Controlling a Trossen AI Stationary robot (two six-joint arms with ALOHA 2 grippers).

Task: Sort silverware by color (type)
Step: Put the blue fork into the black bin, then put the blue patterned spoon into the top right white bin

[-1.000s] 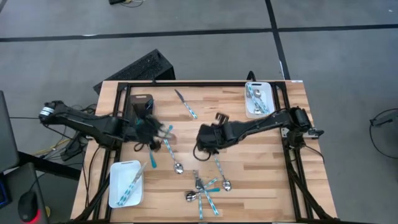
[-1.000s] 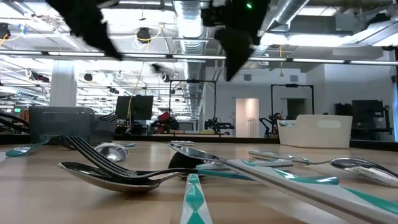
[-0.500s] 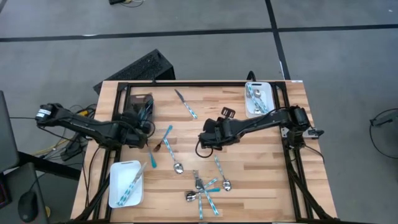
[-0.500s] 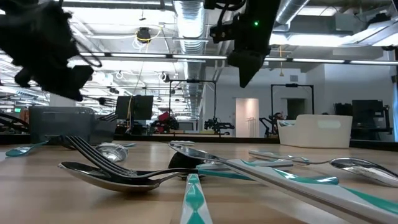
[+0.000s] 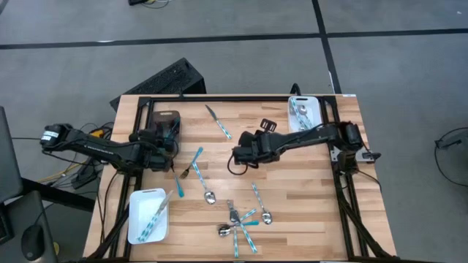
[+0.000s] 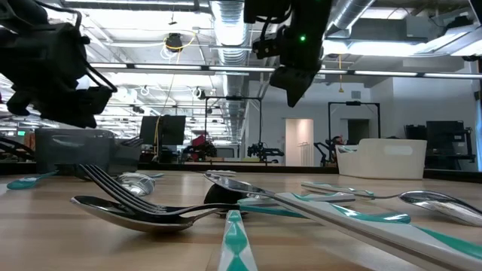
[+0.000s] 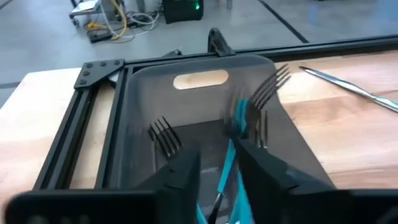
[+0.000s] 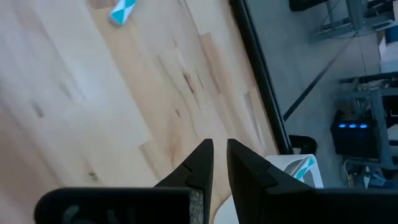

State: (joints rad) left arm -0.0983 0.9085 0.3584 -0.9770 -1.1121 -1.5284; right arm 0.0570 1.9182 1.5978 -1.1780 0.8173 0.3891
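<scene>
Over the dark grey tray (image 7: 134, 118) our left gripper (image 7: 217, 171) hangs with fingers apart, a teal-handled fork (image 7: 227, 168) between them, touching neither that we can tell. Our left wrist view alone shows three forks there. From above we count two white trays (image 5: 146, 214) and at least two knives. Our right gripper (image 8: 219, 163) hovers mid-table, fingers nearly together, holding nothing.
</scene>
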